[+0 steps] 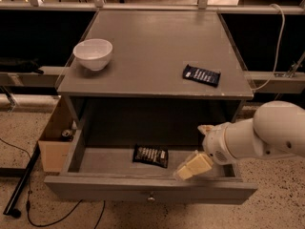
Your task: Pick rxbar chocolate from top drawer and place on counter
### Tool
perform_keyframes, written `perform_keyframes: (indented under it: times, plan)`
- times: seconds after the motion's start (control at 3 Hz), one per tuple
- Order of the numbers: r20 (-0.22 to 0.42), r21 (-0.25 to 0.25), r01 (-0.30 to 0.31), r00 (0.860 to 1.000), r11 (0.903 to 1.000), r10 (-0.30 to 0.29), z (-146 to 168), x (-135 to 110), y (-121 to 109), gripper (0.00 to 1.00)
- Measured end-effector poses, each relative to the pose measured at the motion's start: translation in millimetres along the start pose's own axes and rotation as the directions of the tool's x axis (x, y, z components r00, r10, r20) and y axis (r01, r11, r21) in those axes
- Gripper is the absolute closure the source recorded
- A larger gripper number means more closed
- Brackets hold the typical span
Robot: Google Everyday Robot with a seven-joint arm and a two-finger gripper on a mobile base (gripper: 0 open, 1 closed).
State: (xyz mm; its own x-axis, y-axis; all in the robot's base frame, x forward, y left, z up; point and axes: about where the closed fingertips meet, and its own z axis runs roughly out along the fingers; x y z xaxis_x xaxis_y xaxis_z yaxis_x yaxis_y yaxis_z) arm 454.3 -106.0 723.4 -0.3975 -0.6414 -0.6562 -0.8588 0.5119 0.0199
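- The rxbar chocolate [150, 155] is noted as a small flat rectangle in a dark, glossy wrapper with pale lettering blocks. It lies flat on the drawer floor, near the gripper on its picture-left side and not touched by it.
- The gripper [190, 150] is seen inside the drawer's right half. Its two cream, blunt fingers [194, 165] are spread wide apart and nothing is held between them. The lower finger is close to the front panel.
- The top drawer [143, 190] is pulled out below and around the gripper. It is made of shallow grey painted wood, and a small metal knob [151, 198] is fitted at the centre of its front.
- The counter [152, 42] is recorded above the gripper as a matte grey-brown top with worn, pale edges.
- A navy-blue wrapped bar [201, 75] rests on the counter, above the gripper.
- A round white bowl [93, 54] stands far up-left of the gripper, near the counter's left edge.
- A cardboard box [53, 149] is set beside the cabinet, well to the picture-left.
- The speckled floor [276, 204] is crossed by thin cables [57, 218].
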Motion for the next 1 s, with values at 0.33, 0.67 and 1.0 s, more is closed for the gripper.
perform_keyframes:
  times: [0.33, 0.67, 1.0]
  plan:
    - [-0.031, 0.004, -0.015, 0.999, 0.9999, 0.015, 22.1, 4.5, -10.4, 0.00]
    - [-0.049, -0.011, -0.015, 0.999, 0.9998, 0.015, 43.6, 6.8, -10.1, 0.00]
    - [-0.063, -0.037, -0.003, 0.998, 0.9993, 0.001, 75.7, -2.0, -16.0, 0.00]
